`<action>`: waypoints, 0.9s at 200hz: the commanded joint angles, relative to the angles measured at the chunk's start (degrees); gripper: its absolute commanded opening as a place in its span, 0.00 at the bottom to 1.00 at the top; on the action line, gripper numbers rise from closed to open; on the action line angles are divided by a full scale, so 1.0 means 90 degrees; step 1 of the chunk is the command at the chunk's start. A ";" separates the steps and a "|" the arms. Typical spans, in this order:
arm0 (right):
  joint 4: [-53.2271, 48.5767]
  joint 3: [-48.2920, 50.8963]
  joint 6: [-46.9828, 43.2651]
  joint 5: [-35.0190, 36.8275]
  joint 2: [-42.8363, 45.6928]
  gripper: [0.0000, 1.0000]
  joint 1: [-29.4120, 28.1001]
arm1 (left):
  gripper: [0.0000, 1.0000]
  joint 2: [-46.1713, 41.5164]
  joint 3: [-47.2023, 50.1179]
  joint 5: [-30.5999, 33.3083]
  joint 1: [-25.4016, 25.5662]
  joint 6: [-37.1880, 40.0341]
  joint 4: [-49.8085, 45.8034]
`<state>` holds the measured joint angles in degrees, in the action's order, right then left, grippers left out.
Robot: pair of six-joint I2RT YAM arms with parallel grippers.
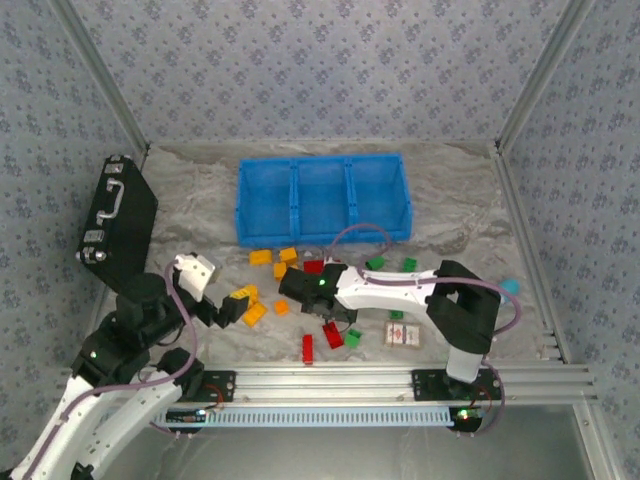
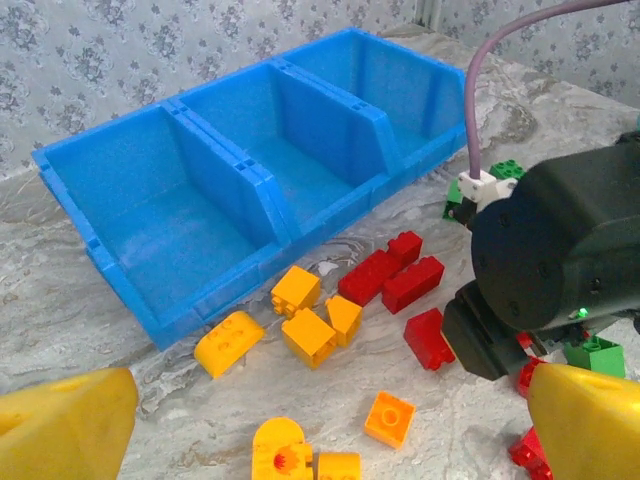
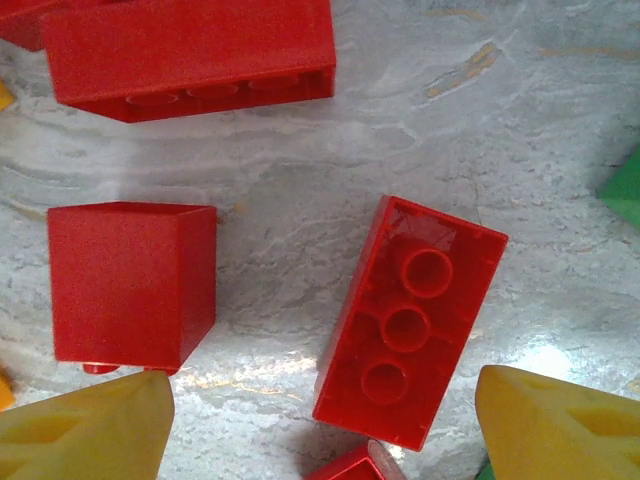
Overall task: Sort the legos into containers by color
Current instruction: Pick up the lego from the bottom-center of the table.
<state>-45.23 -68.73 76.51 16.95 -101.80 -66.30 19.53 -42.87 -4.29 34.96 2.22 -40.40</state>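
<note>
**Right arm low, left arm raised over loose legos [image 2: 310,335] lying on the table [image 1: 200,190], on the near side of the containers [image 1: 322,198].**

The containers are three side-by-side compartments of one blue bin, set toward the far edge. Orange, red and green bricks lie scattered between it and the arm bases. The right gripper [image 3: 320,420] points straight down with its jaws spread. Its yellow fingertips [image 3: 90,430] flank an upturned red brick [image 3: 410,320], which neither tip presses. A second red block [image 3: 130,285] sits just to one side. The left gripper [image 2: 325,440] has its jaws wide apart above several orange bricks and grips none. A black case [image 1: 118,220] stands at the left edge of the table.
</note>
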 commanded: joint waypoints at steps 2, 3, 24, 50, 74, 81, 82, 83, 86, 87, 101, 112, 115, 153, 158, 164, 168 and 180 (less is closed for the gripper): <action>-0.0415 -0.0091 0.0404 0.0098 -0.0066 0.79 -0.0019 | 1.00 -0.0181 0.0155 -0.0111 0.0041 0.0229 -0.0197; -0.0424 -0.0085 0.0404 0.0099 -0.0066 0.79 -0.0017 | 1.00 -0.0184 0.0160 -0.0110 0.0041 0.0230 -0.0198; -0.0492 -0.0010 0.0504 0.0152 -0.0014 0.75 -0.0007 | 1.00 -0.0265 0.0249 -0.0109 0.0032 0.0290 -0.0171; -0.0264 0.0381 0.0479 0.0121 0.0015 0.71 0.0090 | 1.00 -0.0380 0.0339 -0.0118 0.0034 0.0296 -0.0147; -0.0112 0.0474 0.0355 0.0099 -0.0082 0.68 0.0193 | 1.00 -0.0373 0.0341 -0.0118 0.0037 0.0274 -0.0130; -0.0036 0.0505 0.0289 0.0108 -0.0102 0.67 0.0216 | 1.00 -0.0345 0.0340 -0.0109 0.0041 0.0248 -0.0128; -0.0025 0.0511 0.0279 0.0109 -0.0104 0.67 0.0217 | 1.00 -0.0344 0.0335 -0.0109 0.0036 0.0250 -0.0124; -0.0014 0.0519 0.0274 0.0109 -0.0104 0.67 0.0223 | 1.00 -0.0344 0.0332 -0.0109 0.0039 0.0246 -0.0122; 0.0025 0.0534 0.0240 0.0104 -0.0117 0.67 0.0235 | 1.00 -0.0328 0.0330 -0.0108 0.0041 0.0234 -0.0129; 0.0035 0.0540 0.0230 0.0102 -0.0121 0.67 0.0246 | 1.00 -0.0321 0.0325 -0.0108 0.0041 0.0228 -0.0129; 0.0197 0.0629 0.0133 0.0044 -0.0168 0.63 0.0306 | 1.00 -0.0243 0.0292 -0.0161 0.0040 0.0223 -0.0132; 0.0309 0.0723 0.0086 0.0014 -0.0183 0.60 0.0357 | 1.00 -0.0179 0.0264 -0.0196 0.0040 0.0189 -0.0130; 0.0347 0.0759 0.0072 -0.0002 -0.0183 0.59 0.0374 | 1.00 -0.0156 0.0255 -0.0197 0.0034 0.0179 -0.0130; 0.0761 0.1153 -0.0219 -0.0121 -0.0091 0.44 0.0584 | 1.00 0.0116 0.0268 -0.0178 0.0039 0.0008 -0.0055; 0.0800 0.1182 -0.0282 -0.0116 -0.0069 0.42 0.0612 | 1.00 0.0163 0.0288 -0.0186 0.0033 -0.0018 -0.0036; 0.0830 0.1200 -0.0378 -0.0099 -0.0048 0.41 0.0633 | 1.00 0.0215 0.0322 -0.0200 0.0041 -0.0057 0.0005; 0.0841 0.1192 -0.0461 -0.0082 -0.0039 0.40 0.0642 | 1.00 0.0252 0.0343 -0.0213 0.0049 -0.0086 0.0041; 0.0823 0.1130 -0.0756 -0.0042 -0.0046 0.38 0.0647 | 1.00 0.0383 0.0427 -0.0313 0.0039 -0.0129 0.0123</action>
<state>-38.57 -59.86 74.15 15.59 -101.21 -61.52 21.15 -39.90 -5.21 34.96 2.70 -41.74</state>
